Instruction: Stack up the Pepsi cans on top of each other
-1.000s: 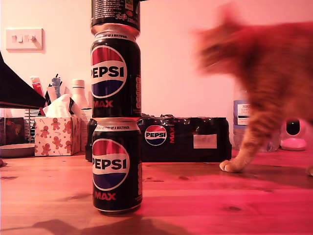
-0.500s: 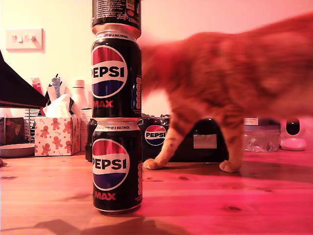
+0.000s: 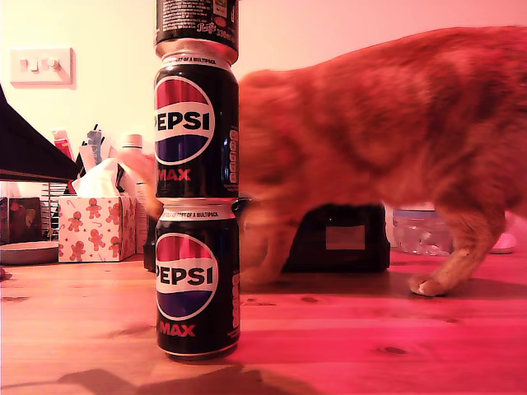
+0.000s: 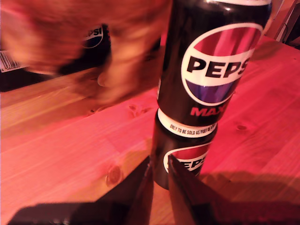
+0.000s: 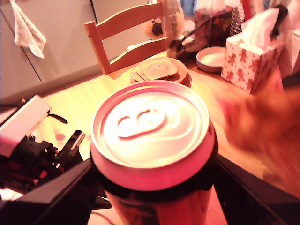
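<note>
Ginger fur now fills most of the exterior view: a cat (image 3: pixel 395 156) has walked in from that view's right over the last second and stands directly behind the stack, its blurred head passing behind the cans. The stack itself has not shifted. The bottom Pepsi can (image 3: pixel 198 280) sits on the wooden table (image 3: pixel 370 346) toward the near edge, the middle Pepsi can (image 3: pixel 195 123) squarely on it, and the top Pepsi can (image 3: pixel 196 23) on that, cropped by the frame.

My second gripper (image 5: pixel 154 187) has its dark fingers (image 5: pixel 61 197) flanking the top can (image 5: pixel 152 136) on both sides, apparently clamped on it; the silver lid looks level. My first gripper (image 4: pixel 159 187) hovers low by the bottom can (image 4: pixel 185 157), jaws drawn nearly together with nothing between them.

All three cans look stacked, so what remains is probably only to let go of the top one. The cat makes that risky: a brush of flank or tail could topple the tower. I would judge it wiser to keep hold until the animal clears the shrink-wrapped multipack (image 3: pixel 346 239) behind.
</note>
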Controlling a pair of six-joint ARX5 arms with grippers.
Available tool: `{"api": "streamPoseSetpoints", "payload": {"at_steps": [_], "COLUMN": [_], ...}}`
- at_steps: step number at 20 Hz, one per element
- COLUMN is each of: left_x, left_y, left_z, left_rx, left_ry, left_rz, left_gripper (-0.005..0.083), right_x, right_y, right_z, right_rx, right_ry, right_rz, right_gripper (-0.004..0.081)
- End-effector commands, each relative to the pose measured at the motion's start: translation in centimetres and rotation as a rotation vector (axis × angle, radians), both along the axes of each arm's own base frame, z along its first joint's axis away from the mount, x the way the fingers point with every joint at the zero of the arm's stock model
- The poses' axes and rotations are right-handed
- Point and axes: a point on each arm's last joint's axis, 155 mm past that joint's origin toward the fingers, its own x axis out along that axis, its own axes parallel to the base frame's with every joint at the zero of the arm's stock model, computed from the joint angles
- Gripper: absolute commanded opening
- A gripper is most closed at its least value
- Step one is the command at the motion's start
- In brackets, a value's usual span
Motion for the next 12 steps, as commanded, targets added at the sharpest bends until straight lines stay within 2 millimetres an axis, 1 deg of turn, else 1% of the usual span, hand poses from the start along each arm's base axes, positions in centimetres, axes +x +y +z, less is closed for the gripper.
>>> {"api": "streamPoseSetpoints", "payload": {"at_steps": [1, 12], "left_x": [-0.25, -0.30], "left_y": [-0.01, -0.06], "left_z": [-0.63, -0.63], "left_rx": [0.008, 0.007], "left_ry": [0.005, 0.006], "left_rz": [-0.007, -0.011], "left_gripper": [0.0075, 0.0075], "right_x": [-0.29, -0.50], "right_y": [0.54, 0.59], "right_z": [2.28, 2.10], "right_rx": [0.049, 0.041], "right_ry": [-0.026, -0.025], "right_rz": [0.011, 0.022], "right_gripper": [0.0617, 0.0620]}}
